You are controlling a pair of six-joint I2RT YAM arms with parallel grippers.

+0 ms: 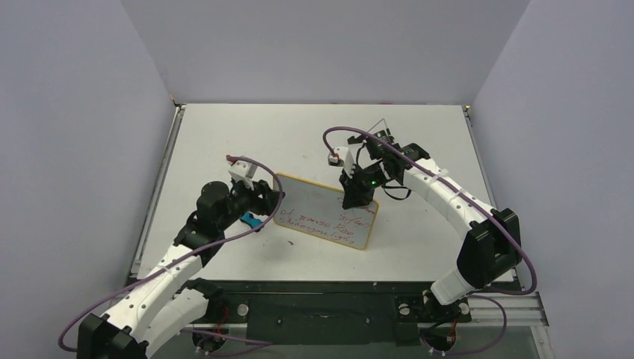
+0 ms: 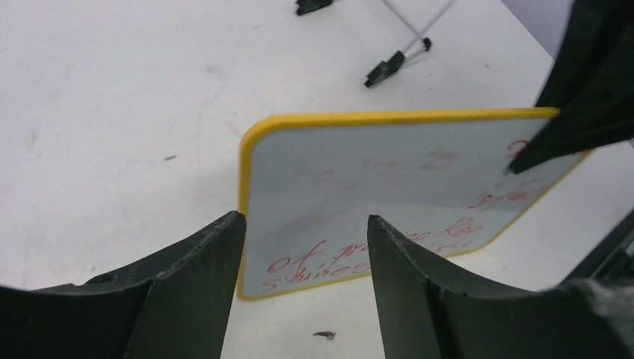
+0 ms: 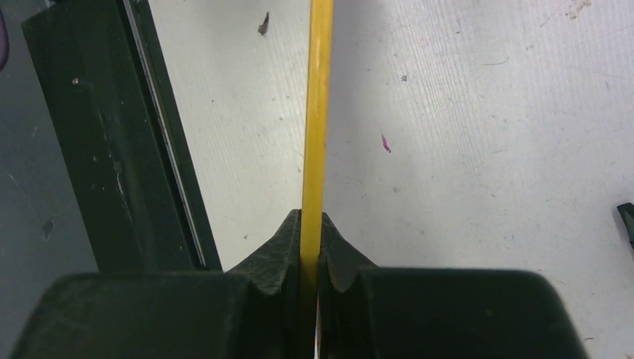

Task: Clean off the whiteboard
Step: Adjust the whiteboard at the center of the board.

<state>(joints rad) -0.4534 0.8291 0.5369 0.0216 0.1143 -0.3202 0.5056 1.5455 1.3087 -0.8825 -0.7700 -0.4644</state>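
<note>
On a white table (image 1: pixel 299 134) walled in grey, the overhead view shows the right gripper (image 1: pixel 354 200) pinching the top edge of the tilted whiteboard (image 1: pixel 321 213) mid-table, a blue eraser (image 1: pixel 250 219) beside the left gripper (image 1: pixel 263 200). Left wrist: those jaws stand apart and empty before the board, upper part wiped to smears, red lines remaining below. Right wrist: fingers (image 3: pixel 273 254) clamped on the yellow frame (image 3: pixel 315 112); perhaps half done.

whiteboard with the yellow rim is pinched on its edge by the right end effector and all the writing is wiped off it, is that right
Not quite. The right end effector does pinch the whiteboard with the yellow rim on its edge, but the writing is not all wiped off: red handwriting shows along its lower part, as the left wrist view makes clear.
</note>
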